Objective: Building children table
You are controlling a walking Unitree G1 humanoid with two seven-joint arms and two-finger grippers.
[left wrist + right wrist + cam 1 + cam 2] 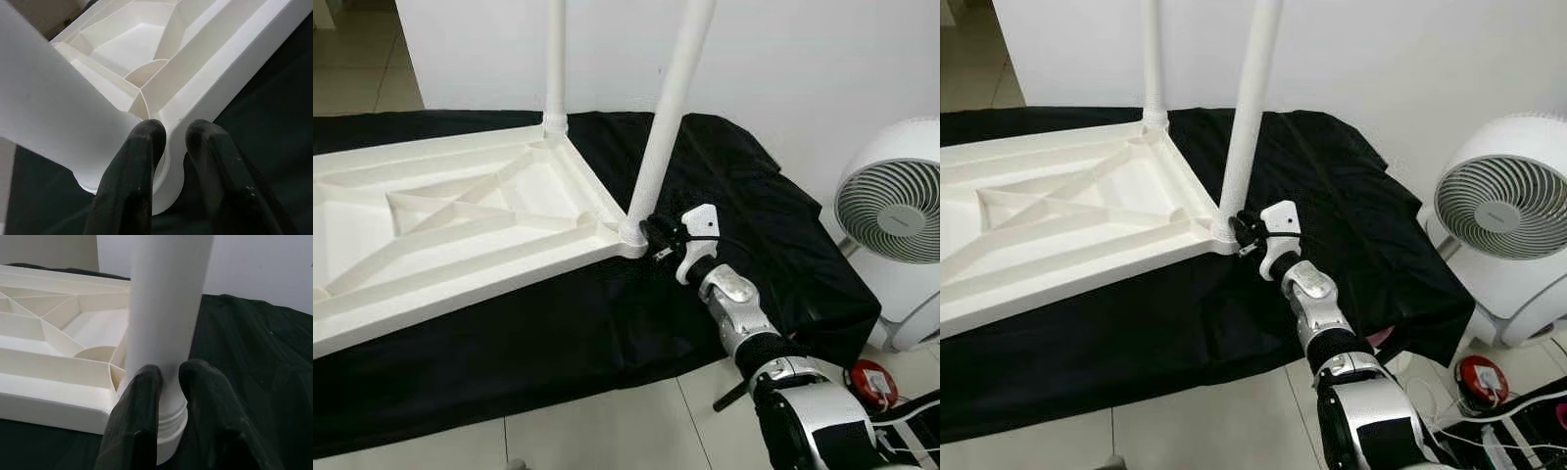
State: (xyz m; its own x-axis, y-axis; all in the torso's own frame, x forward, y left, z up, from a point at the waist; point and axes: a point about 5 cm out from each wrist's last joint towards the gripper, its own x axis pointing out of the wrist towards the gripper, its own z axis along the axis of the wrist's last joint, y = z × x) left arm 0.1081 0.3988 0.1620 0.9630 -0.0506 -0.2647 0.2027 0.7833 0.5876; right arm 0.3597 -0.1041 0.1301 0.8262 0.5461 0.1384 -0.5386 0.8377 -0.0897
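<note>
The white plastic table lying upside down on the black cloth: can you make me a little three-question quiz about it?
1. True or false: the white plastic tabletop lies upside down on the black cloth.
2. How many white round legs stand up from the tabletop in the head views: (a) one, (b) two, (c) four?
3. Fill in: the right gripper is at the ____ of the near white leg.

Key
1. True; its ribbed underside faces up.
2. (b): the near white leg and the far white leg.
3. Base, by the corner socket; its black fingers are against it.
</note>
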